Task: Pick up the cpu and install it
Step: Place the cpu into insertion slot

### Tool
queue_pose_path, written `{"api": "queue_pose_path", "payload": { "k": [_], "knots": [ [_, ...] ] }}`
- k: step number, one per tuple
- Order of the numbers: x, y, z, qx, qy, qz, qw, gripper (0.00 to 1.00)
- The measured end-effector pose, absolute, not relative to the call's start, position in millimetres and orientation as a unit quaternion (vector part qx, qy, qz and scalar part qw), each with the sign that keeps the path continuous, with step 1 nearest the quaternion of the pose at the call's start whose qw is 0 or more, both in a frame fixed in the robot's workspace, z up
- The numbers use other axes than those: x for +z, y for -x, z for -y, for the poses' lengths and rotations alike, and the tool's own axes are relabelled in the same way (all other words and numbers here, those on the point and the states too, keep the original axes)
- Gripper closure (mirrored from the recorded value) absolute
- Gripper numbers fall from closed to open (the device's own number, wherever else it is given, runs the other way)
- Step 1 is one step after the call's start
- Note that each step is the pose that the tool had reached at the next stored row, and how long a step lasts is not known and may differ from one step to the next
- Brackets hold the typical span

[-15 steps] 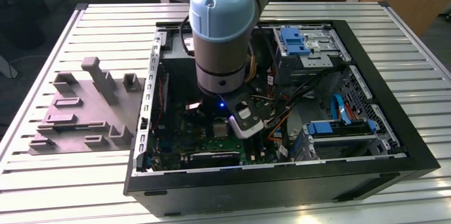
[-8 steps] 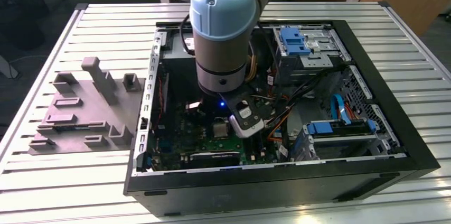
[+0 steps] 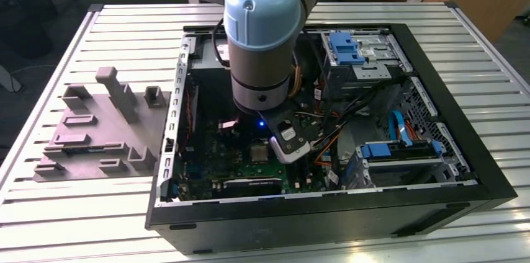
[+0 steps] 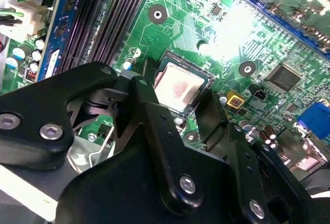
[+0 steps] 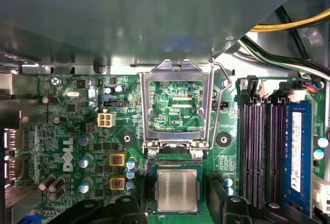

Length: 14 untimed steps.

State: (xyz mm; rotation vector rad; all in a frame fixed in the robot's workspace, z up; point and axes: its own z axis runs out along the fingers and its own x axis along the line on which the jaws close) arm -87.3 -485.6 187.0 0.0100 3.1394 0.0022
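The cpu (image 5: 177, 190), a small square chip with a pale silver top, lies flat in its black socket on the green motherboard (image 5: 77, 131); the second wrist view shows the cpu (image 4: 178, 87) too. My gripper (image 5: 177, 206) hangs just above it, open, with one black finger (image 4: 147, 108) on each side of the socket and a gap to the chip. The socket's metal load frame (image 5: 175, 72) is flipped up and open beyond the chip. In the exterior view my gripper (image 3: 277, 146) reaches down into the open computer case (image 3: 463, 170) beside the cpu (image 3: 259, 152).
Dark memory slots (image 5: 263, 152) and a blue memory stick (image 5: 297, 152) run beside the socket. Cables (image 5: 289, 28) cross the case's metal wall. Drive bays with blue clips (image 3: 348, 49) fill the exterior view's right of the case. A grey fixture plate (image 3: 99, 133) lies on the slatted table.
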Motion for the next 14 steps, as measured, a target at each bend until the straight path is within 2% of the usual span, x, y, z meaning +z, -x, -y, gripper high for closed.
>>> {"api": "queue_pose_path", "payload": {
  "k": [4,6,14],
  "knots": [
    [186.3,87.0,485.6,0.001,-0.004,-1.0,0.001,0.42],
    [186.5,87.0,485.6,0.001,-0.004,-1.0,0.001,0.48],
    [190.8,86.7,485.5,0.001,-0.004,-1.0,0.001,0.48]
  ]
}}
